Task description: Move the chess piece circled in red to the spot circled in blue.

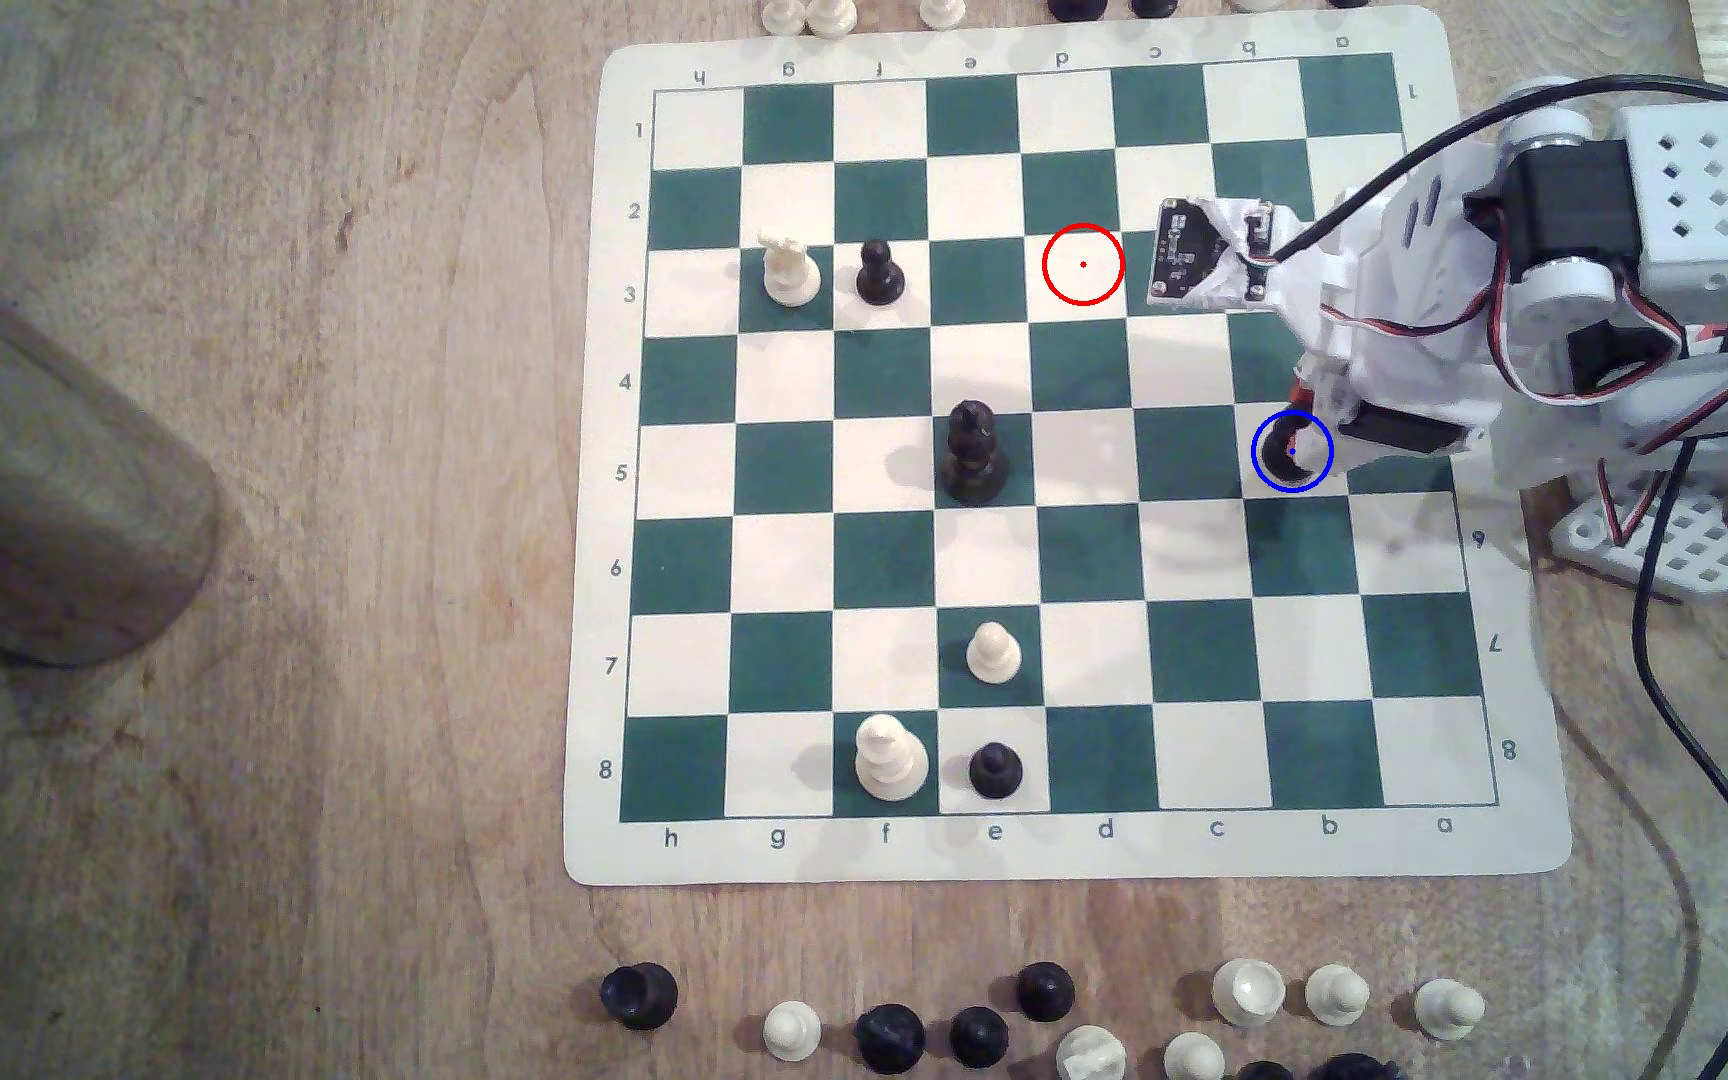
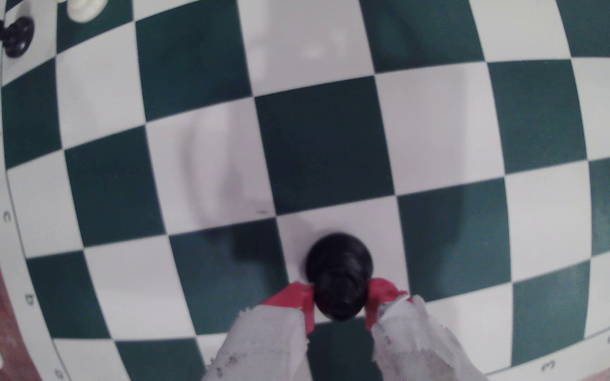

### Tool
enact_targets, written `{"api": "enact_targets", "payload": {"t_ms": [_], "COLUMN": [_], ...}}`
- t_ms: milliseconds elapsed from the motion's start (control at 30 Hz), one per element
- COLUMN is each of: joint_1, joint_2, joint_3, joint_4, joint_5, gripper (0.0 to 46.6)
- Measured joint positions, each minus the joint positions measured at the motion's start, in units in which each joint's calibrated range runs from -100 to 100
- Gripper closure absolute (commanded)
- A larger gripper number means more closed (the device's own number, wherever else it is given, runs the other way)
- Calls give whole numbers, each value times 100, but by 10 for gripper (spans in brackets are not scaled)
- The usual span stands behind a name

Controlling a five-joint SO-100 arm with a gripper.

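Red ring (image 1: 1082,264): upper middle of the exterior view; its white square is bare.
Chess piece (image 1: 1284,449): black, round base, slim top; I see it inside the blue-ringed spot (image 1: 1319,476), right of centre.
End effector (image 2: 340,298): my red-tipped fingers (image 2: 298,296) flank the piece; they still press on it.
Judgement: placement looks nearly finished.

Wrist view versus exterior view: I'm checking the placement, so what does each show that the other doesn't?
Wrist view: red fingertips flanking the black piece, its base on a white square.
Exterior view: the blue ring around that piece, the red ring with nothing inside it, and a tall black piece mid-board.
Both: the piece at the gripper on the green-and-white board.
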Motion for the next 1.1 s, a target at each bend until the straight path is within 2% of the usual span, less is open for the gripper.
{"api": "enact_targets", "payload": {"t_ms": [67, 100, 133, 300, 800, 1100], "joint_1": [0, 0, 0, 52, 37, -243], "joint_2": [0, 0, 0, -168, 17, -335], "joint_3": [0, 0, 0, 63, -45, -1780], "joint_4": [0, 0, 0, 0, 606, 2375], "joint_5": [24, 29, 29, 29, 29, -44], "gripper": [423, 389, 321, 257, 234, 234]}}
